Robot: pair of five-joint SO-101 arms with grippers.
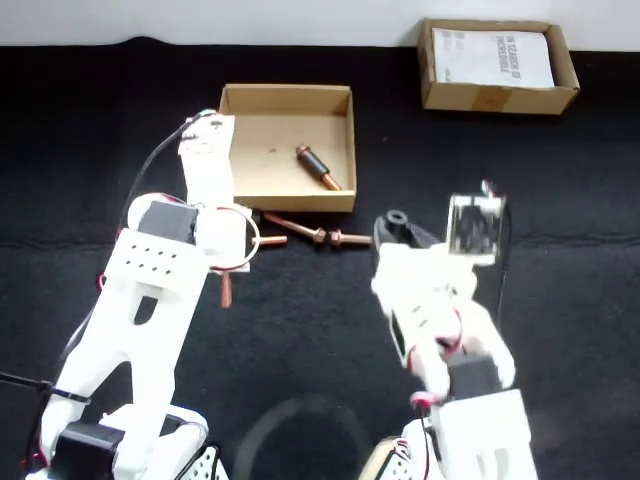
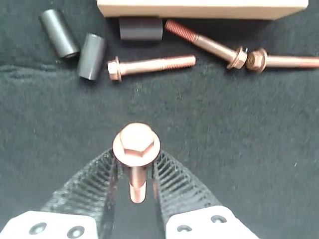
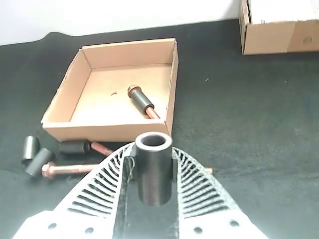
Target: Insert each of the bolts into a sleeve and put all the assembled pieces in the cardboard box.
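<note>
Left gripper: clamps bolt by its shank.
Right gripper: clamps sleeve.
Bolt tip leads, so shank likely can enter sleeve.

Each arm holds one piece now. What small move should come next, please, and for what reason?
The left gripper is shut on a bolt; the right gripper is shut on a sleeve with its bore open. They are apart, so probably bring them together and line the bolt's shank up with that bore.
</note>
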